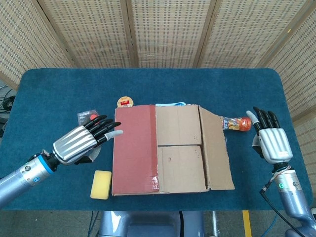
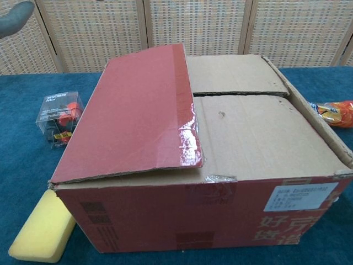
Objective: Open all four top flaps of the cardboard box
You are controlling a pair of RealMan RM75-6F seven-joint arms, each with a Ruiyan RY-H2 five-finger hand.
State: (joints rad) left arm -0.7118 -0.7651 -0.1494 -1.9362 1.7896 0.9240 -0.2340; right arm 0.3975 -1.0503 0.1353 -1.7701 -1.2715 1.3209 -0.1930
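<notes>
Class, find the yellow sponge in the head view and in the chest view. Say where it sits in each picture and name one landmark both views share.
Head view: the yellow sponge lies lower left of centre, on the blue cloth beside the cardboard box's near left corner.
Chest view: the yellow sponge sits in the bottom left corner, against the box's front left corner.
Shared landmark: the red flap on the box's left side, just above the sponge.
</notes>
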